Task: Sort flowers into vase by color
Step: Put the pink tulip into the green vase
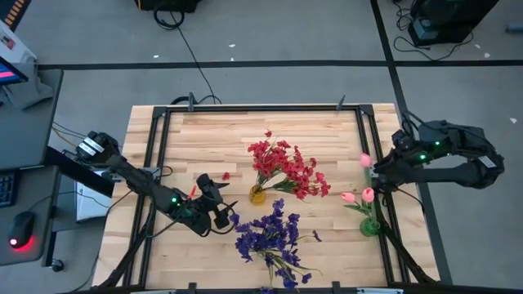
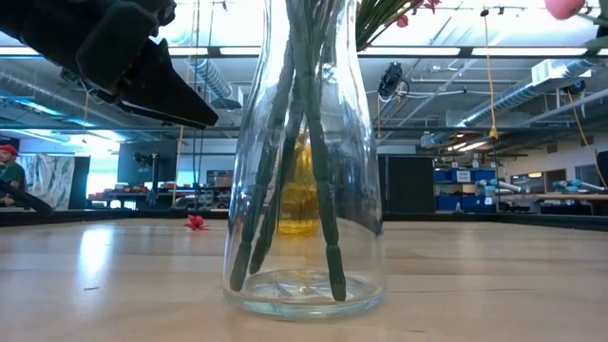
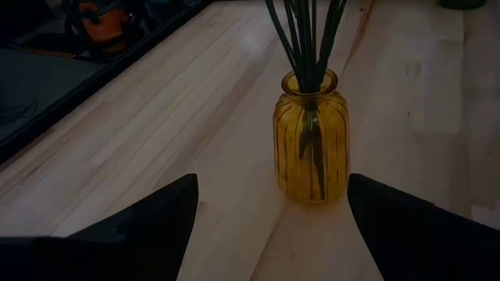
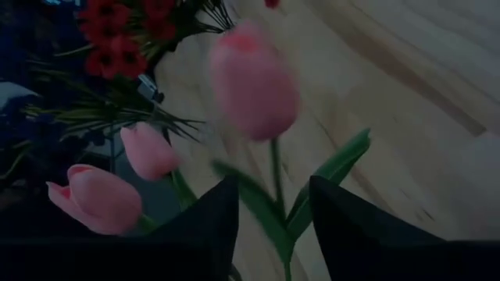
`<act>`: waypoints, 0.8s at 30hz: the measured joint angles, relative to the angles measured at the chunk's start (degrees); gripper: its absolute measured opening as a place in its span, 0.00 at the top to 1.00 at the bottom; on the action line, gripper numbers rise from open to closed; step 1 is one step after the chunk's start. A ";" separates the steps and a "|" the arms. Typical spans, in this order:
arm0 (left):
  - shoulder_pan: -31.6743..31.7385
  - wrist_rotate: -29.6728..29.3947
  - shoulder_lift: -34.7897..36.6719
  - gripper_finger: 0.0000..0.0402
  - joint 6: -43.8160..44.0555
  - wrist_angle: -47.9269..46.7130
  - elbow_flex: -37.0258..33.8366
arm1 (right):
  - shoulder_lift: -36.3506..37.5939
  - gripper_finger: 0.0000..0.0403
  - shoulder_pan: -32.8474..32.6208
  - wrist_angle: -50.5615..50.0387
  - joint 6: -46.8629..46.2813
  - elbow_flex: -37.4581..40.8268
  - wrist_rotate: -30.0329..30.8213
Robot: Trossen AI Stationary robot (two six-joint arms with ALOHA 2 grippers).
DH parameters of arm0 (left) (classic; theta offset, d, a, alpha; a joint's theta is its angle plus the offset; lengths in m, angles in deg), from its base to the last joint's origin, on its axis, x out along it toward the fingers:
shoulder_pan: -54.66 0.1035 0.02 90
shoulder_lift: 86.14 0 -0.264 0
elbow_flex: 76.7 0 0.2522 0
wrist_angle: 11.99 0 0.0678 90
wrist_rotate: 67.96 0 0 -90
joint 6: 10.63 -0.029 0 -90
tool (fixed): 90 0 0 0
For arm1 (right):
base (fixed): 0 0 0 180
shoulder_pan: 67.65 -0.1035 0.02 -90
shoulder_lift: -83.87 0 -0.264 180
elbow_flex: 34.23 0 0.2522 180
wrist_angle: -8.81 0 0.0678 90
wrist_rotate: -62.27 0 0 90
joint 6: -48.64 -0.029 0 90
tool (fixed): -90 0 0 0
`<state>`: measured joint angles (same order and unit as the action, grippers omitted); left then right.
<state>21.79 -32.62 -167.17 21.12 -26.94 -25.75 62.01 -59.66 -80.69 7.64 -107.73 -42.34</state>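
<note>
Risk sits with the pink tulip [image 4: 254, 82], whose stem is seen between the half-parted jaws of the right gripper [image 4: 273, 207], above the green vase [image 1: 369, 227] holding two more tulips [image 1: 358, 196]. If the stem is caught when the jaws draw off, it may come out of the vase. Farther off, the left gripper [image 3: 269, 211], jaws spread and empty, is held before the yellow vase [image 3: 310, 136] of red flowers [image 1: 286, 167]; the purple flowers [image 1: 270, 237] stand in the clear vase [image 2: 304, 161].

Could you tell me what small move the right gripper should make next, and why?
Probably open a little wider and lift clear. The right gripper has a pink tulip's stem between its parting fingers, above the green vase with two tulips already inside, and the stem now stands in there too.
</note>
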 joint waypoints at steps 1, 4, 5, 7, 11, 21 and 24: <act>-0.01 0.00 0.00 0.17 0.00 -0.03 0.00 | -0.24 0.59 0.00 0.28 0.02 0.00 -0.02; 0.22 0.00 0.00 0.17 0.00 -0.09 0.00 | -1.41 0.59 0.00 0.88 0.58 0.00 -0.01; 0.26 0.00 0.00 0.17 0.00 -0.18 0.00 | -1.83 0.59 0.00 0.88 1.10 0.00 0.09; 0.63 0.00 0.00 0.17 0.00 -0.23 0.00 | -2.85 0.59 0.00 1.00 2.21 0.00 0.58; 1.43 0.00 0.00 0.17 0.00 -0.20 0.00 | -4.45 0.59 0.00 1.41 3.23 0.00 -0.04; 3.29 0.00 0.00 0.17 -0.09 -0.36 0.00 | -4.92 0.60 0.00 2.22 3.42 0.00 -0.29; 3.68 0.00 0.00 0.17 -0.11 -0.54 0.01 | -5.65 0.60 0.00 3.08 3.50 0.02 -0.18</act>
<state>25.47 -32.62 -167.17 21.01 -27.48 -25.74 56.36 -59.66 -77.61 11.14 -107.71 -42.51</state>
